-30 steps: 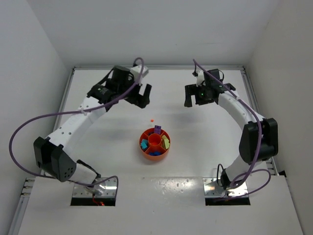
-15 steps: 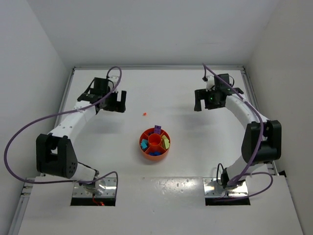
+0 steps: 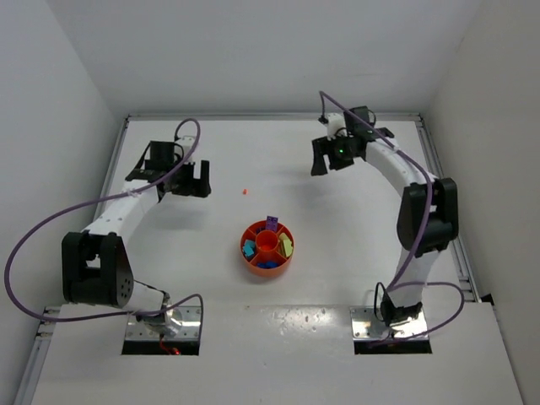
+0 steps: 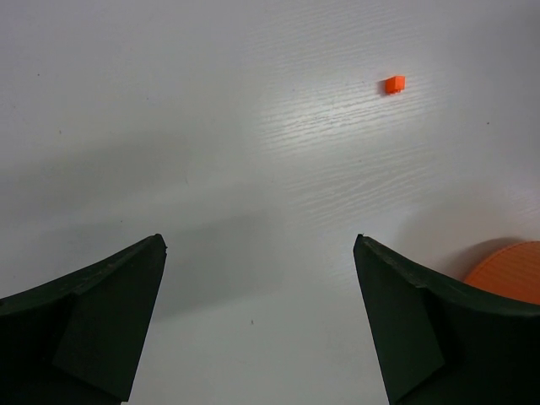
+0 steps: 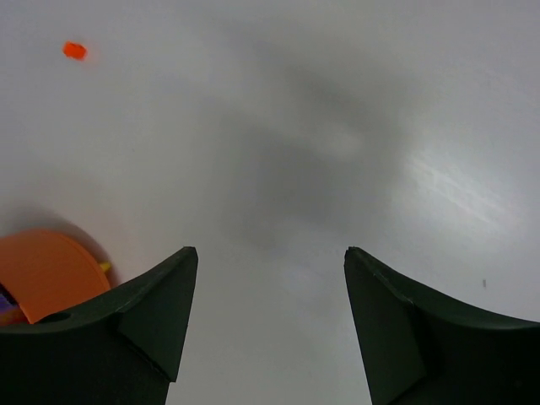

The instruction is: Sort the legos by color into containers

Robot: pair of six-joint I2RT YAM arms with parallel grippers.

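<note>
A round orange tray (image 3: 253,261) of wedge containers around a central cup sits mid-table, holding blue, teal, yellow and purple legos. One loose orange lego (image 3: 245,191) lies on the white table behind it, also seen as a small orange lego (image 4: 394,83) in the left wrist view and a small orange lego (image 5: 74,51) in the right wrist view. My left gripper (image 3: 187,180) hovers left of that brick, open and empty. My right gripper (image 3: 327,159) hangs at the back right, open with nothing between its fingers. The tray's rim (image 4: 509,272) shows at the left wrist view's edge.
A raised table edge (image 3: 270,116) runs along the back, with side rails at left and right. Purple cables loop from both arms. The arm bases stand on metal plates (image 3: 160,325) at the near edge.
The left arm has swung left, away from the middle. The right gripper has moved left toward the back centre and its jaws have narrowed a little. The orange brick has shifted slightly left and back.
</note>
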